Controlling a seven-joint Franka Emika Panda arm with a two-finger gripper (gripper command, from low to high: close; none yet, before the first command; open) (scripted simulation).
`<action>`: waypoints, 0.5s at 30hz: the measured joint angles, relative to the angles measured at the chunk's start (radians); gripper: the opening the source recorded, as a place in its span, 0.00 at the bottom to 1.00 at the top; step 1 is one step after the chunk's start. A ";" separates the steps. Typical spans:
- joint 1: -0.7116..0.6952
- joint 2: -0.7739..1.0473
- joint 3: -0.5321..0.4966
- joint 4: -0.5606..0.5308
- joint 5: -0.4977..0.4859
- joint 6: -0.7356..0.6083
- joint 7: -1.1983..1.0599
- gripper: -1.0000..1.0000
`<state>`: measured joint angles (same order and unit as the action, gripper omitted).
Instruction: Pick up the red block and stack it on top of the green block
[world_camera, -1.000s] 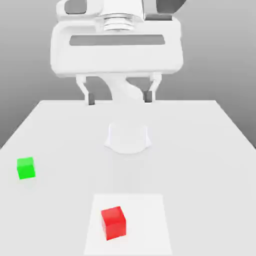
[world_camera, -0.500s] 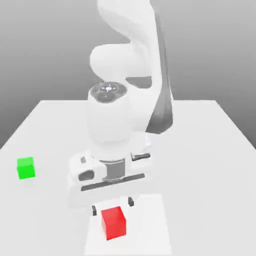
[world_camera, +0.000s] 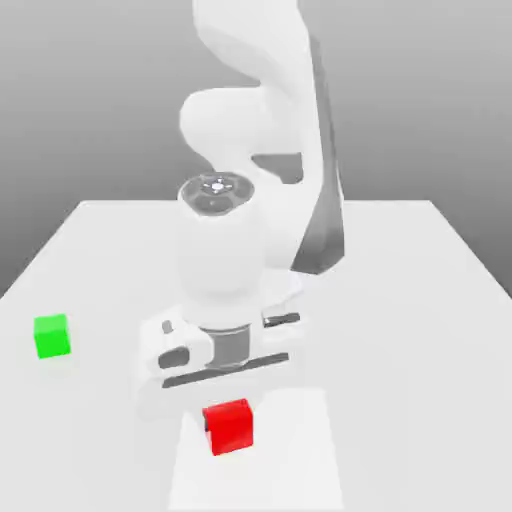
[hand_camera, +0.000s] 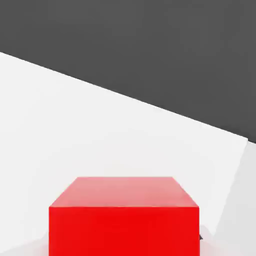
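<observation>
The red block sits near the table's front edge in the exterior view, directly under my lowered hand. My gripper has come down over it and is shut on the red block, whose upper part is covered by the hand body. The hand view has the red block close up, with white table behind it. The green block rests on the table at the exterior view's left, well apart from the hand and the red block.
The white table spans the exterior view. A lighter square patch lies under the red block. My arm's column and base rise behind the hand at the table's middle.
The hand swung down from high at the back to just over the red block, then shut on it. The red block now sits slightly higher in the picture than before. The green block has not moved.
</observation>
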<state>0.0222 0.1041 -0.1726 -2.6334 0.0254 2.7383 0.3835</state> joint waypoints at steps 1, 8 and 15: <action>-0.036 -0.020 -0.032 -0.008 -0.014 -0.009 0.035 0.00; -0.356 -0.135 -0.189 -0.069 -0.108 -0.051 0.300 0.00; -0.592 -0.214 -0.321 -0.128 -0.143 -0.074 0.516 0.00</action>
<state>-0.5696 -0.1104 -0.4937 -2.7619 -0.1176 2.6647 0.8999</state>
